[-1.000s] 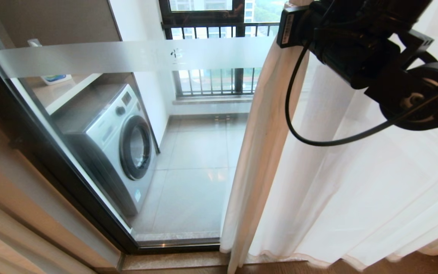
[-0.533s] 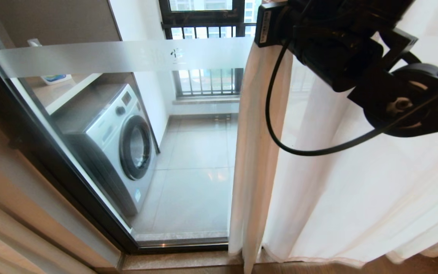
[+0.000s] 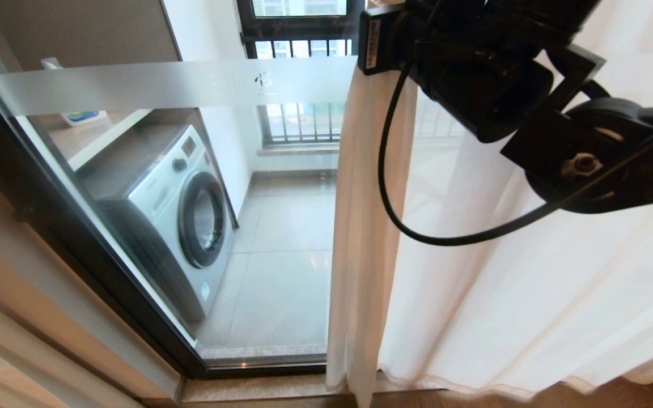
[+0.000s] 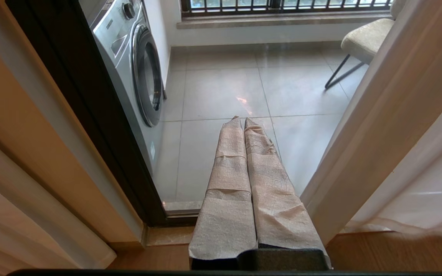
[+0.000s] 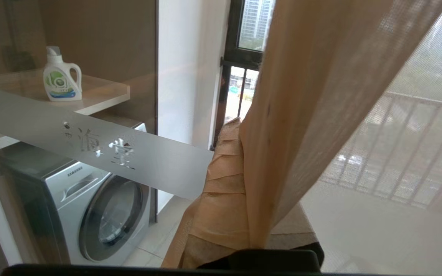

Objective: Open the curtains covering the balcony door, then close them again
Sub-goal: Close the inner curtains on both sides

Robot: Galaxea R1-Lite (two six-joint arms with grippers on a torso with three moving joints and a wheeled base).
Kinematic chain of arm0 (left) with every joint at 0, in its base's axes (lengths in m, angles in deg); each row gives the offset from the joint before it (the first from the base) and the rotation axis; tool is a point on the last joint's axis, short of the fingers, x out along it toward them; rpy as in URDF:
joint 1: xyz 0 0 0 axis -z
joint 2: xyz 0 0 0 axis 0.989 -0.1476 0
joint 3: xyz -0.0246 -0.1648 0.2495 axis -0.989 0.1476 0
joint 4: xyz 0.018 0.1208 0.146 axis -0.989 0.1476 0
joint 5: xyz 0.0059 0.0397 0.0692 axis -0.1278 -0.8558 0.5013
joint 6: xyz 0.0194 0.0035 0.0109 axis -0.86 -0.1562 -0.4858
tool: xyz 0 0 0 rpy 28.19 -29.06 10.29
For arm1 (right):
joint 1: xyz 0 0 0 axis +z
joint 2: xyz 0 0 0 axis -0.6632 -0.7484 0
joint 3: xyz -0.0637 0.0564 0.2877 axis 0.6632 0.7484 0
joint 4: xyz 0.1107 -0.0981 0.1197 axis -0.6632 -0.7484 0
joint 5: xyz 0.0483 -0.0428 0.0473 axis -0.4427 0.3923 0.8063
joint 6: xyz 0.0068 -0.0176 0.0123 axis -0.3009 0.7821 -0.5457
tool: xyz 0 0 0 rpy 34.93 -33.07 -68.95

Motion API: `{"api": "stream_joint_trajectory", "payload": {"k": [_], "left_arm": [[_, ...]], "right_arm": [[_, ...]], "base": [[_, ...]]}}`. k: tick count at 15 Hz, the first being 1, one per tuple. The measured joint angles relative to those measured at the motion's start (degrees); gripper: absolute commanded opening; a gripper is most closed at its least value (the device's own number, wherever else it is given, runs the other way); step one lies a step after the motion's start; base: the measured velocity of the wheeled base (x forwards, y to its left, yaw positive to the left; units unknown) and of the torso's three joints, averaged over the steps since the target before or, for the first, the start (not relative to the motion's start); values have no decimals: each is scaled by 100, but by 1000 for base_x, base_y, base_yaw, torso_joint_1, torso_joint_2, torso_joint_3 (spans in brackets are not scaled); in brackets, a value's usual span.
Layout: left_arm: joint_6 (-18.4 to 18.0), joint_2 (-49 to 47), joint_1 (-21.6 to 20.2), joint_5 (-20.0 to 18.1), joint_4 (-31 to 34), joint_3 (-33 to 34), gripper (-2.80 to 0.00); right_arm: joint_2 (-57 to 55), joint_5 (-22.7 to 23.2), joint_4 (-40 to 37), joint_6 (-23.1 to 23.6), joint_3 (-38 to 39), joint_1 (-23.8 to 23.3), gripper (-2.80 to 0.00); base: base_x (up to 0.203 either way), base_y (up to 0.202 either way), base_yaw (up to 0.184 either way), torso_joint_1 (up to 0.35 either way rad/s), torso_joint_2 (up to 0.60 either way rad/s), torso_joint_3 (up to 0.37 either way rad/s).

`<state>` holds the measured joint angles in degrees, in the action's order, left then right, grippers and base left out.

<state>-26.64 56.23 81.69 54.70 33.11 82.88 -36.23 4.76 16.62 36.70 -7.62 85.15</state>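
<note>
Curtains [image 3: 360, 226] hanging vertically, floor-length

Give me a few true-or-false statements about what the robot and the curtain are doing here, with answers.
1. The right gripper is shut on the sheer curtain. True.
2. The left gripper holds the curtain too. False: it is shut on nothing, pointing at the balcony floor.
3. A washing machine stands behind the balcony door glass. True.
4. The curtain covers the whole door. False: the left part of the glass is bare.
</note>
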Motion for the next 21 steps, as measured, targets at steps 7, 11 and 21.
{"api": "stream_joint_trajectory", "payload": {"k": [7,11,21], "left_arm": [[-1,0,0,2,0,0,-280],[-1,0,-2,2,0,0,-280],[-1,0,0,2,0,0,-280]], "right_arm": [[337,-11,-138,-53,40,-827,-280],[442,-4,-102,-64,11,-1310,-280],[530,-8,-104,-56,48,-1729,0]], "base": [[0,0,0,0,0,0],[0,0,0,0,0,0],[0,0,0,0,0,0]]}}
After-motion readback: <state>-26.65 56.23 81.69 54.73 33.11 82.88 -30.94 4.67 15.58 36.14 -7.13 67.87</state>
